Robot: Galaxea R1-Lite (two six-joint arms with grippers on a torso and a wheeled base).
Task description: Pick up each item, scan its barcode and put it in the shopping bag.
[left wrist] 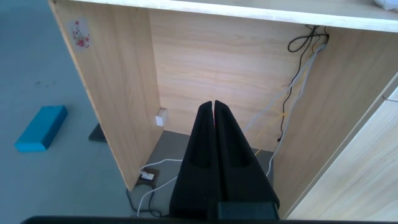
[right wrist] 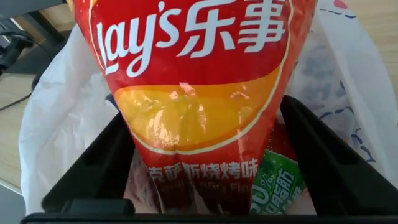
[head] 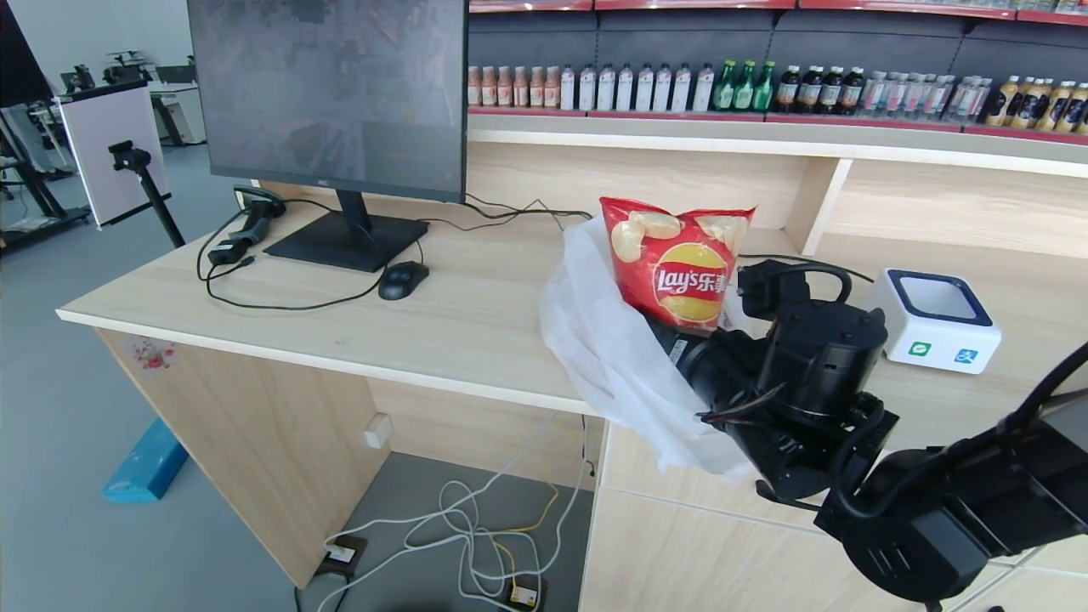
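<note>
Right gripper (right wrist: 208, 162): fingers open on either side of the red chips bag (head: 680, 263), low on the pack. The pack stands upright, its bottom end in the mouth of the white shopping bag (head: 612, 365), which sags over the desk (head: 459, 323) edge. A green packet (right wrist: 281, 183) sits against the chips' lower corner (what it is, unclear). White box scanner (head: 935, 319) near, on the counter. Left gripper (left wrist: 214, 115): fingers pressed together, nothing between them, in front of the desk at about table-top height.
</note>
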